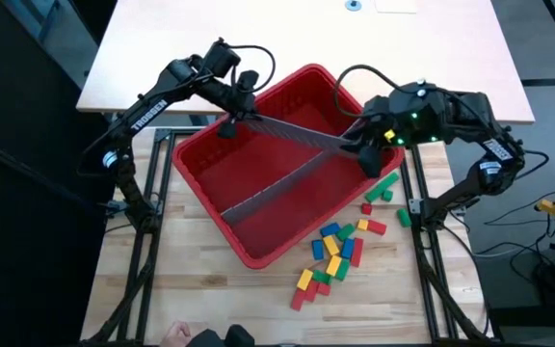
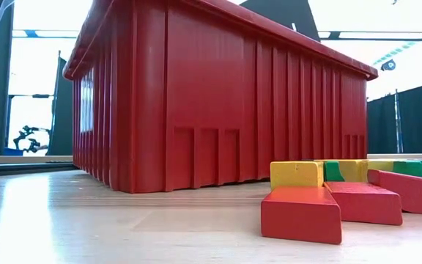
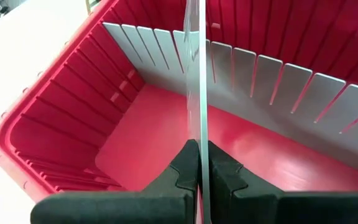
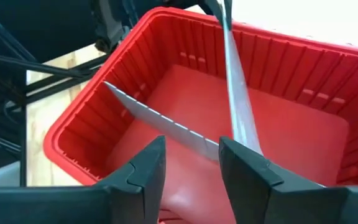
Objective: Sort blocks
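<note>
Above the red bin (image 1: 258, 193), left hand (image 3: 199, 163) pinched a grey slotted panel (image 1: 287, 132); right hand (image 4: 191, 163) gaped at its other end, blocks (image 1: 340, 249) on counter (image 1: 191, 289) beside bin.

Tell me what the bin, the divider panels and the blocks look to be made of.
Bin: likely moulded plastic, glossy red, with ribbed walls. Divider panel shut in the left gripper: thin grey sheet, slotted like the seated one; plastic or metal, unclear. Blocks: matt painted faces and squared edges suggest wood, not certain.

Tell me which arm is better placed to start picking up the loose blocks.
Right, probably. The blocks lie on the table beside the red bin, just below the right gripper. The left gripper is across the bin, holding the grey divider panel.
</note>
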Available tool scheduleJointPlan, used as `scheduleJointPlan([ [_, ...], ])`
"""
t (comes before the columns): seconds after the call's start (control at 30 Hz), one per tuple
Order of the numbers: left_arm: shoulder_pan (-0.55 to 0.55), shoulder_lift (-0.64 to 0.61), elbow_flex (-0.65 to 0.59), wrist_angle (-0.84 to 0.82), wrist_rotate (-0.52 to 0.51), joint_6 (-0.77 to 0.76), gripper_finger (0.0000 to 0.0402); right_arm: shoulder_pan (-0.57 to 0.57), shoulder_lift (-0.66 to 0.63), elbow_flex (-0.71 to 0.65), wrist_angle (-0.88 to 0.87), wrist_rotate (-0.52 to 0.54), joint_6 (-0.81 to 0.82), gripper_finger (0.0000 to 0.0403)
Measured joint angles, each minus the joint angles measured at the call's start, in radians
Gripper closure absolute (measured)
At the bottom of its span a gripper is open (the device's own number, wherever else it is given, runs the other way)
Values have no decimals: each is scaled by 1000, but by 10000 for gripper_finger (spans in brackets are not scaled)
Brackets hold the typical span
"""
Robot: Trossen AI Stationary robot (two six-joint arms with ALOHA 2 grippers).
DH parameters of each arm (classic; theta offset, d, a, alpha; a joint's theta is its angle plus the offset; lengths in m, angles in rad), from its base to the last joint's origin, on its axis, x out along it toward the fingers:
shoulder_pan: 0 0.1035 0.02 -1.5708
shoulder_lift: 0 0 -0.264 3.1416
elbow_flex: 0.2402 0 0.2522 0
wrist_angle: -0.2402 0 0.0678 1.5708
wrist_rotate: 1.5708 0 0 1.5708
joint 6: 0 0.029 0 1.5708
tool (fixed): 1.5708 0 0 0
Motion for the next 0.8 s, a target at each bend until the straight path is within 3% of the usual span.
scheduleJointPlan([
  [0.8,-27,0,67,-14,1,8,401,-101,128,-1,-72,-8,-115,275],
])
